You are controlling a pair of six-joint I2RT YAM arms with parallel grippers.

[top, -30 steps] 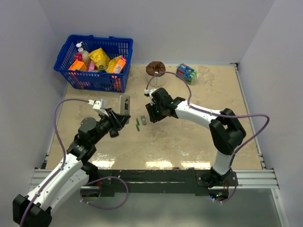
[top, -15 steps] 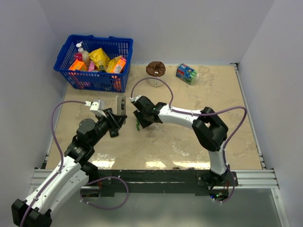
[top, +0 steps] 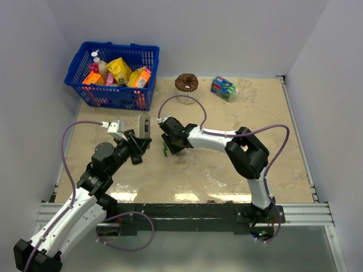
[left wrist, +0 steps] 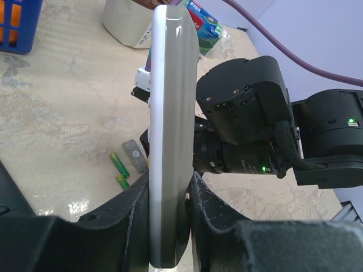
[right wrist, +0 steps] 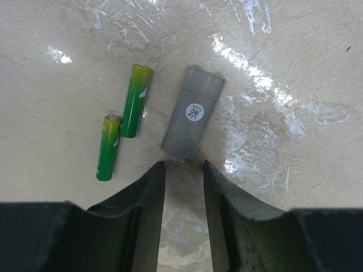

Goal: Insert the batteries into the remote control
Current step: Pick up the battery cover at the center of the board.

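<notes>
L hand (left wrist: 168, 195) grips remote (left wrist: 170, 102); R hand (right wrist: 182, 166), parted, poss. touching cover (right wrist: 193, 116).

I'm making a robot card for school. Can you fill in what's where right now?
left gripper: shut on the remote, held on edge above the table
right gripper: open, holding nothing, low over the table
batteries: two green ones, lying on the table, not in the remote
cover: grey, flat on the table beside the batteries, just ahead of the right gripper
</notes>
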